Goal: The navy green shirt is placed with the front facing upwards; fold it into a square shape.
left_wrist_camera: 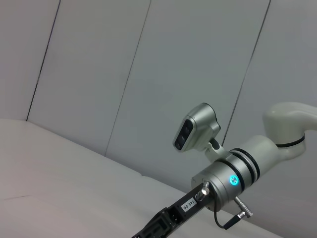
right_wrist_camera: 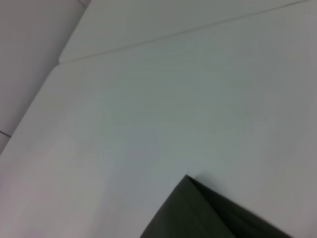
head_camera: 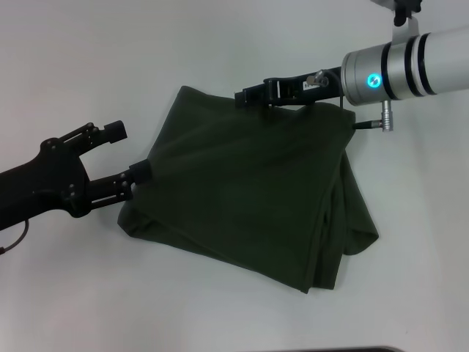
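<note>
Two claws flank our folded navy green shirt (head_camera: 249,191) on the tabletop (head_camera: 88,66): left claw (head_camera: 128,154) spread wide at its left edge, right claw (head_camera: 245,96) at its far edge, grip unclear.

A plain white bench (head_camera: 88,293) carries the work. On it lies one thing, the navy green shirt (head_camera: 249,198), folded over into a rough, thick block with rumpled layers showing along its right side. One dark corner of it rests flat on the white surface.
</note>
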`<state>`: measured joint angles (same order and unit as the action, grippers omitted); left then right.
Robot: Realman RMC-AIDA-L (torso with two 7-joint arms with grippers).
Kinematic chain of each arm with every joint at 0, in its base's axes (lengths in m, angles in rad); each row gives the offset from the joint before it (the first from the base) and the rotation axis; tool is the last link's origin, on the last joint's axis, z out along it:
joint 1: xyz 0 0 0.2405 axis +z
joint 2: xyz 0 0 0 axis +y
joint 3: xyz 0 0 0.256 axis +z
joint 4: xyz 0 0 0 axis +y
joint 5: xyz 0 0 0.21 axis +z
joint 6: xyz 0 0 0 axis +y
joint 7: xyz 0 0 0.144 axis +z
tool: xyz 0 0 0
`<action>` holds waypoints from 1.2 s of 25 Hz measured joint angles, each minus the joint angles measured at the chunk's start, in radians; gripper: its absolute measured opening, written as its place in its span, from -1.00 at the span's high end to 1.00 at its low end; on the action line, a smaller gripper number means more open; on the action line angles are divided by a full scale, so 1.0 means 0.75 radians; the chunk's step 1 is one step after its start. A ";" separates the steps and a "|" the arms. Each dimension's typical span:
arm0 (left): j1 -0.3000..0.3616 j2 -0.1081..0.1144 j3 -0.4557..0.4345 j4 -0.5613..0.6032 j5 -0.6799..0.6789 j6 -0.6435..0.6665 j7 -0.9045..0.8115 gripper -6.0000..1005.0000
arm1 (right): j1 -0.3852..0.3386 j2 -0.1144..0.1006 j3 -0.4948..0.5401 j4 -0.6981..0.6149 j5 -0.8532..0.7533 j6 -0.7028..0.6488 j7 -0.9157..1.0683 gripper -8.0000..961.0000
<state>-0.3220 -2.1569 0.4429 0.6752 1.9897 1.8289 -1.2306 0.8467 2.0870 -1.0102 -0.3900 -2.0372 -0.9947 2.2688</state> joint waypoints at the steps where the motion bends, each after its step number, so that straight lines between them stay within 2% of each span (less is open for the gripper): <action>1: 0.001 0.000 0.000 0.000 0.000 0.000 0.000 -0.74 | 0.001 0.000 -0.001 0.004 0.000 0.009 0.001 -0.30; 12: 0.012 0.000 -0.007 0.000 0.000 -0.001 0.002 -0.74 | 0.006 0.003 -0.023 0.007 0.001 0.045 0.004 0.54; 18: 0.015 0.001 -0.009 0.000 0.000 -0.002 0.003 -0.74 | 0.020 0.009 -0.035 0.023 0.008 0.078 0.004 0.78; 30: 0.014 0.002 -0.010 0.000 -0.003 -0.003 0.003 -0.74 | 0.041 0.009 -0.033 0.022 0.061 0.142 -0.006 0.95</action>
<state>-0.3114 -2.1551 0.4356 0.6756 1.9875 1.8268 -1.2286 0.8777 2.0939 -1.0351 -0.3738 -1.9914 -0.8880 2.2640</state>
